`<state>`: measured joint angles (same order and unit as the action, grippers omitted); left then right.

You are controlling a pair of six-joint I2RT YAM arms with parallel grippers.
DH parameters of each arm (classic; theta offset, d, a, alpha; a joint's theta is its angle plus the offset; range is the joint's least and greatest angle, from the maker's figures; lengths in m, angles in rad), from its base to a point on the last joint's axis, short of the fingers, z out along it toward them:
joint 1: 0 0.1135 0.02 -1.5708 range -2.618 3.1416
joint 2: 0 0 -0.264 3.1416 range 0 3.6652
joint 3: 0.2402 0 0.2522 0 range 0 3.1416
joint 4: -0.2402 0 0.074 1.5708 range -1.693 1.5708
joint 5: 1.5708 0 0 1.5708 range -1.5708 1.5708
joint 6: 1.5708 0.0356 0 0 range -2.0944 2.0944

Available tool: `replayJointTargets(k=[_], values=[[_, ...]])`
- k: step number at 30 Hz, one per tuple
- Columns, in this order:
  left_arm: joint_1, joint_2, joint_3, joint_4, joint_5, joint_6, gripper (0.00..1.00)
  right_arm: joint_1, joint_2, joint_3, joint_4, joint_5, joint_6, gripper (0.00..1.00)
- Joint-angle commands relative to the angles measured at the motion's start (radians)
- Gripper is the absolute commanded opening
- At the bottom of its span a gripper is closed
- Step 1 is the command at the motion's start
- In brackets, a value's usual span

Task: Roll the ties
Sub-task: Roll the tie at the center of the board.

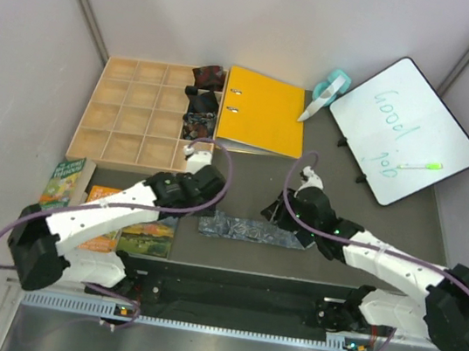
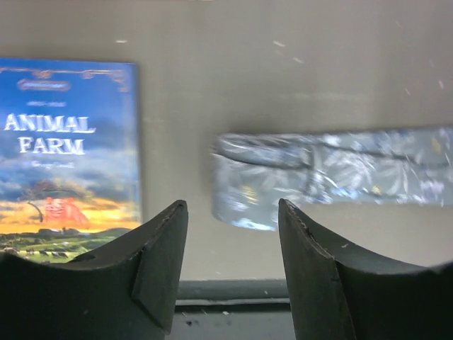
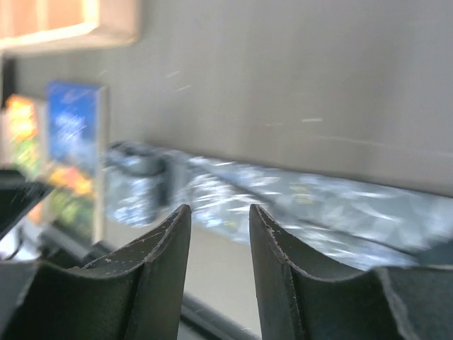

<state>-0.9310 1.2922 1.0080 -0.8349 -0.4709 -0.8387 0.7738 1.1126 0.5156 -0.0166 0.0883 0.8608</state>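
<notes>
Below, close to the camera, the left gripper (image 2: 231,212) points down at the table (image 1: 252,174). Its two dark fingers stand apart and nothing is between them. Just ahead of these fingers, a little toward the right finger, lies the end of the grey-blue tie (image 2: 333,173). It lies flat on the table, and this end seems folded over once. From there the tie runs away to the right of the claw. Ahead of the left finger a book titled Animal Farm (image 2: 67,149) lies flat, apart from the tie.

The right gripper (image 3: 219,212) is low over the other part of the same tie. Its fingers have a narrow gap and hold nothing; the tie passes behind them, across its view. Whether a finger touches the fabric, I cannot tell, because this picture is blurred.

From above, both arms reach from their bases inward, elbows bent, and the two claws are at the two ends of the tie.

Farther beyond the left claw stands a wooden tray (image 1: 113,162) with many compartments. In its column nearest the yellow binder (image 1: 266,110) sit three small dark rolled ties (image 1: 202,100). Beyond the right claw lies a whiteboard (image 1: 404,135) with a green marker (image 1: 419,166) on it. Pale walls close the table on three sides.
</notes>
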Motion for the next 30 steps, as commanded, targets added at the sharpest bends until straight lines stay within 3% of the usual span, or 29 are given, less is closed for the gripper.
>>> replayJointTargets(k=[1,6,11,22,30], values=[[0.122,-0.164,-0.159,0.138,0.107,0.038,0.58,0.076,0.146,0.136,0.098,-0.134,0.012,0.4],[0.242,-0.243,-0.259,0.23,0.202,0.062,0.55,0.143,0.308,0.277,0.098,-0.194,-0.009,0.42],[0.287,-0.277,-0.301,0.26,0.232,0.078,0.54,0.166,0.389,0.288,0.179,-0.251,0.007,0.42],[0.32,-0.294,-0.355,0.295,0.27,0.093,0.53,0.177,0.481,0.29,0.245,-0.303,0.035,0.43],[0.325,-0.295,-0.393,0.347,0.313,0.089,0.53,0.176,0.539,0.308,0.242,-0.292,0.012,0.38]])
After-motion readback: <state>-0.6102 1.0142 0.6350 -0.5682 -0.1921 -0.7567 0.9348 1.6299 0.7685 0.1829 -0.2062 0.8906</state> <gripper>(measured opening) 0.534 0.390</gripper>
